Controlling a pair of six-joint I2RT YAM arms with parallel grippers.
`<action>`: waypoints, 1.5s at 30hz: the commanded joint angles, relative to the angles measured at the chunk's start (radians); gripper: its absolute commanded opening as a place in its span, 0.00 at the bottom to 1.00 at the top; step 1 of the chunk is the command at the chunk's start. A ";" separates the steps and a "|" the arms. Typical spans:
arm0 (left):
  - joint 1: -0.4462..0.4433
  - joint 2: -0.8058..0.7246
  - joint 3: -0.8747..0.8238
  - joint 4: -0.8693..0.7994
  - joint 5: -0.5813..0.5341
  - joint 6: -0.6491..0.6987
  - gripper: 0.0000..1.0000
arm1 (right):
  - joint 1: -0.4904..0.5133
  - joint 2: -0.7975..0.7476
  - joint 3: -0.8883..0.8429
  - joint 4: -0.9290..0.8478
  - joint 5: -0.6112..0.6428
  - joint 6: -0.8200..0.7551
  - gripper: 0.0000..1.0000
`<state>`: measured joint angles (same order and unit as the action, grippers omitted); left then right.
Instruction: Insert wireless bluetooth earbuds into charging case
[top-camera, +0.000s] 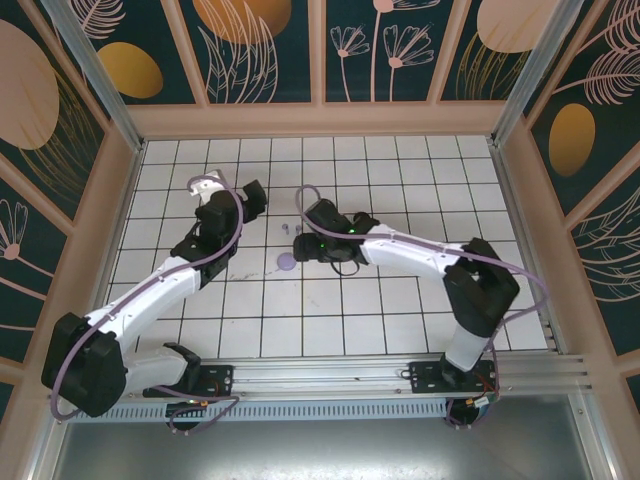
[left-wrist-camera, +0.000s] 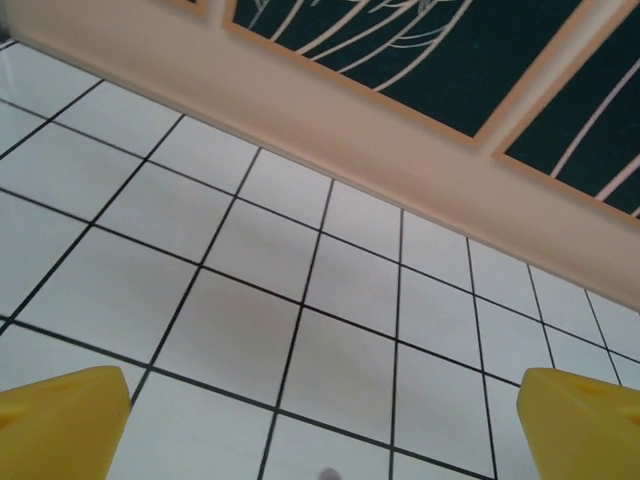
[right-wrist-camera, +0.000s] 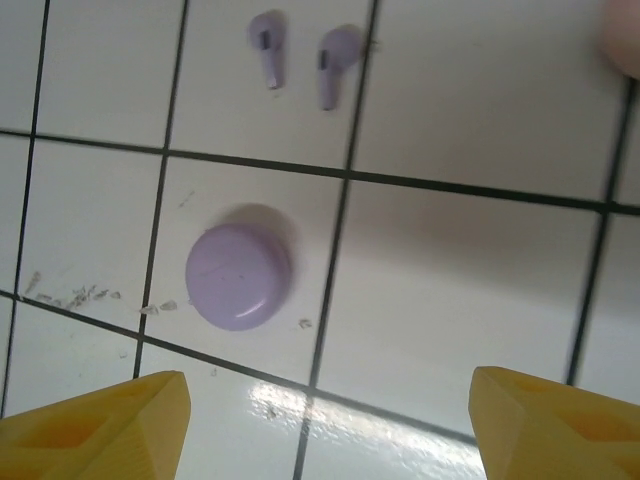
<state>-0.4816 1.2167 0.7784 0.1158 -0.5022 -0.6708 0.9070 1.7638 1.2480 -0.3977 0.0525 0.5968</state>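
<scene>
Right tool (right-wrist-camera: 328, 400) near lilac disc (right-wrist-camera: 239, 276), earbuds (right-wrist-camera: 266, 55)

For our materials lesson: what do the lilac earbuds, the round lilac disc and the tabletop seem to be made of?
Lilac earbuds: likely moulded plastic with a smooth satin finish, going by their soft highlights.
Round lilac disc: probably slightly glossy plastic; the colour is even, with a small glare.
Tabletop: glossy white surface, perhaps laminate or tile; it mirrors a bright glare.
</scene>
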 joint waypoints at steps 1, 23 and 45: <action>0.047 -0.023 -0.031 0.061 0.013 -0.021 0.99 | 0.035 0.078 0.092 -0.044 0.037 -0.132 0.75; 0.110 0.001 0.030 -0.055 -0.075 -0.118 0.99 | 0.068 0.413 0.384 -0.166 0.079 -0.351 0.74; 0.110 -0.015 -0.020 0.034 -0.026 -0.148 0.99 | 0.069 0.424 0.373 -0.173 0.040 -0.350 0.55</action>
<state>-0.3775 1.2160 0.7776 0.1062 -0.5468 -0.7921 0.9668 2.2036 1.6466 -0.5495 0.1108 0.2409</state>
